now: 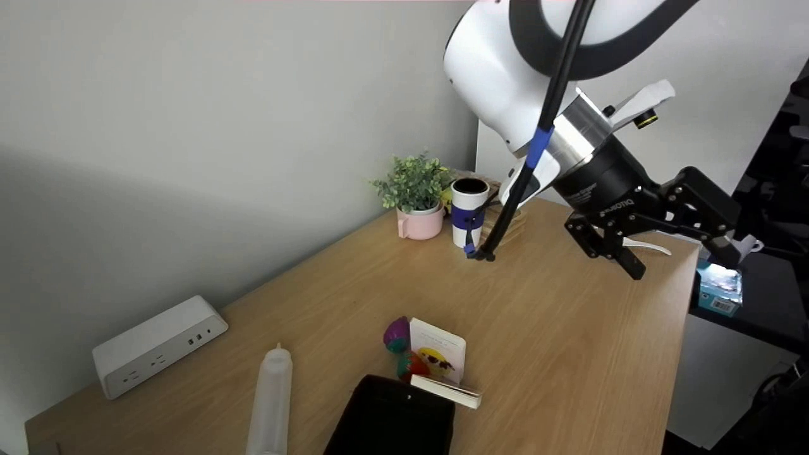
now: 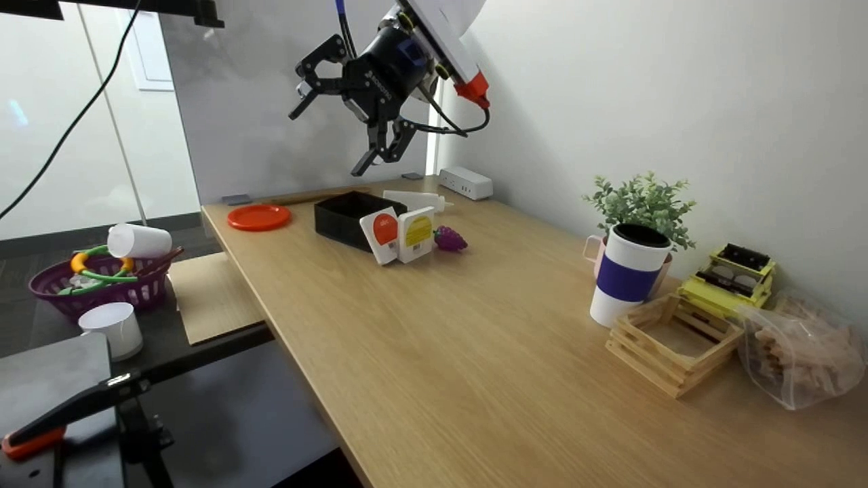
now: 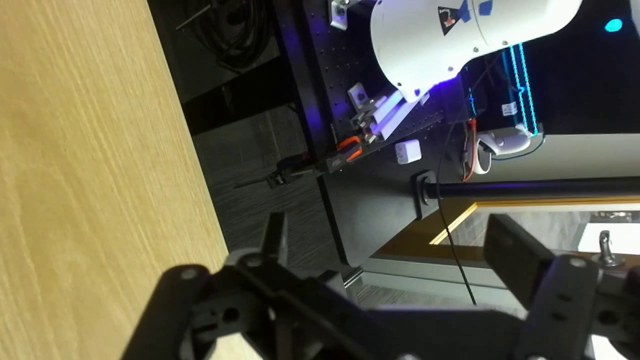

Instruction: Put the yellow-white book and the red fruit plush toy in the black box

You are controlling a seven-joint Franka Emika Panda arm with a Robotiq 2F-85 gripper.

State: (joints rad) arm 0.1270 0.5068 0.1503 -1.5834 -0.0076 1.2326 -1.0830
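This looks like a robotics lab. Past the edge of the worktop [image 3: 100,175], the wrist view shows a white robot arm [image 3: 425,55], a black perforated plate [image 3: 335,60], a slotted metal rail [image 3: 401,118], an orange-and-black clamp [image 3: 334,161] and coiled cables [image 3: 256,35]. In both exterior views a plain grey wall [image 1: 208,139] backs the worktop; the white power outlet box [image 1: 161,347] and the leafy potted plant [image 1: 417,189], both standing on the worktop, would suit an office too
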